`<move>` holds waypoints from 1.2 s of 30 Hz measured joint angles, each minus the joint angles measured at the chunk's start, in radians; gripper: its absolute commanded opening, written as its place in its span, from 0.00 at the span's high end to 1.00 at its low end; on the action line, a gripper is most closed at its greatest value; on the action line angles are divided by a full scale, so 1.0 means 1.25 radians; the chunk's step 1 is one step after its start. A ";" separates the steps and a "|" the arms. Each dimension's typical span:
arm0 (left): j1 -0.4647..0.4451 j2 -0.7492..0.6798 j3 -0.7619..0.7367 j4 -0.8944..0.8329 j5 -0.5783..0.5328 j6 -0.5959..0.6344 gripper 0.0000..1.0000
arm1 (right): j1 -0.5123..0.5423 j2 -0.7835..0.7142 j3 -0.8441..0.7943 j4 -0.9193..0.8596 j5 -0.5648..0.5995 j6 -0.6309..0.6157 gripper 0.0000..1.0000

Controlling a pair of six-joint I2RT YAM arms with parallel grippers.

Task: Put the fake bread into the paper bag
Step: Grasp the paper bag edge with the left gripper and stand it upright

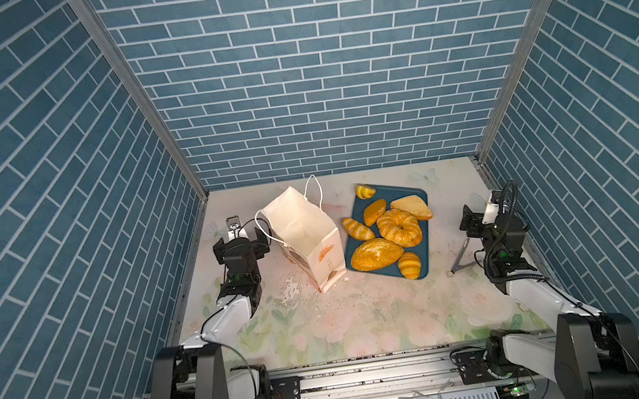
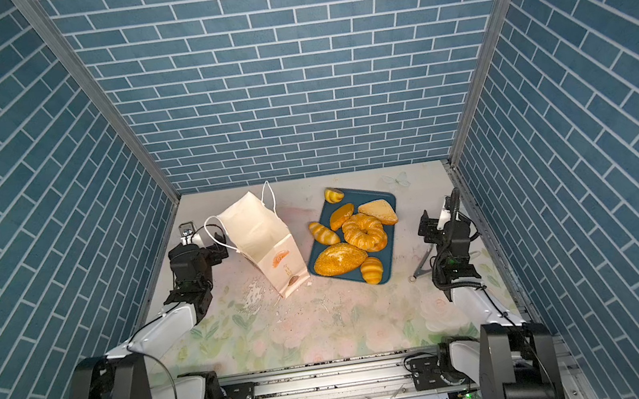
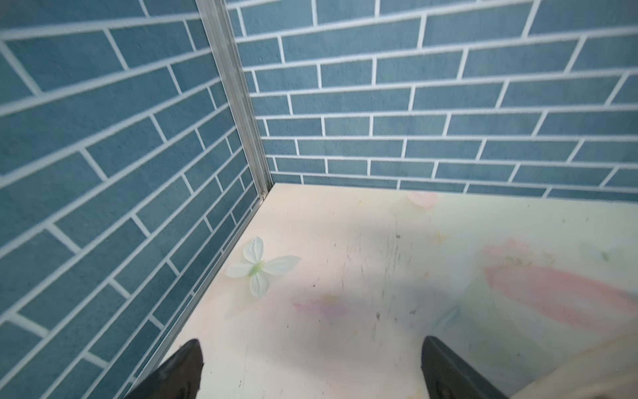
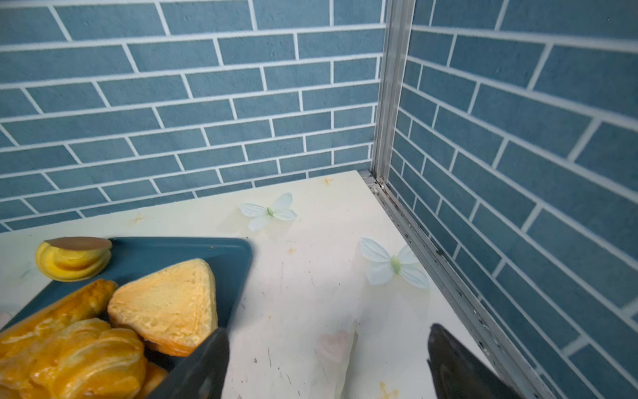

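Seven pieces of fake bread (image 2: 358, 232), all on the dark blue tray (image 1: 392, 191), right of centre on the table (image 1: 367, 320):
- large oval loaf (image 1: 376, 254), near left part of the tray;
- twisted ring (image 1: 399, 227), middle, against the loaf;
- tan triangle (image 1: 412, 207), far right part;
- plain oval bun (image 1: 375, 211), just beyond the ring;
- striped roll (image 1: 357, 228), overhanging the left rim;
- second striped roll (image 1: 409, 265), at the near rim;
- small croissant (image 1: 365, 191), on the far left corner.

One paper bag (image 1: 307, 244), upright, mouth open, just left of the tray. The part of its inside that shows is plain white paper.

Left claw (image 3: 312, 371): spread wide, holding nothing, just left of the bag by a cord handle.

Right claw (image 4: 328, 373): jaws apart, gripping nothing, over the table right of the tray, near the triangle.
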State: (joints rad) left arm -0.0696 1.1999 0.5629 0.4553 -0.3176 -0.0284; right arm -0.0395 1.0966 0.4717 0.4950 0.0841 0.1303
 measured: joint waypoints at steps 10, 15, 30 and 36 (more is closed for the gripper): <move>0.014 -0.190 0.219 -0.486 0.022 -0.162 0.00 | 0.005 -0.054 0.226 -0.393 -0.125 0.024 0.17; 0.015 -0.199 0.438 -0.753 0.041 -0.248 0.01 | 0.024 -0.014 0.329 -0.529 -0.217 0.024 0.20; -0.141 0.008 0.839 -1.204 0.155 -0.325 0.18 | 0.134 0.134 0.502 -0.638 -0.363 0.056 0.24; -0.146 0.015 0.813 -1.239 0.185 -0.330 0.43 | 0.143 0.132 0.484 -0.626 -0.358 0.062 0.26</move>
State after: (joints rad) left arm -0.2516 1.2182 1.5791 -1.0939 -0.0864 -0.4412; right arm 0.1390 1.2621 1.0771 -0.2874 -0.3634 0.2073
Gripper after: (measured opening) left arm 0.662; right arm 0.752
